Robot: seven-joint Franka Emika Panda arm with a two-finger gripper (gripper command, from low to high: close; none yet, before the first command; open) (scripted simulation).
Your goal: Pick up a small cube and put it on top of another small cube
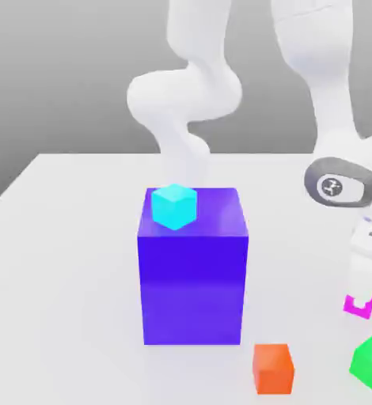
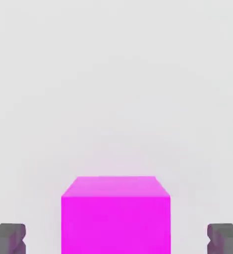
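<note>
Grasp step: gripper (image 2: pixel 116 239) wide, straddling the magenta cube (image 2: pixel 116 221), no contact. Cube sits off the big blue box (image 1: pixel 192 289), toward the exterior view's right. Next likely: close squarely, then lift straight up.

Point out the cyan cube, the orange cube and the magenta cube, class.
Cyan cube (image 1: pixel 174 208): exterior view, middle of its visible surface.
Orange cube (image 1: pixel 273 373): exterior view, front face.
Magenta cube (image 2: pixel 116 224): hand view, its larger, brighter visible face.
</note>
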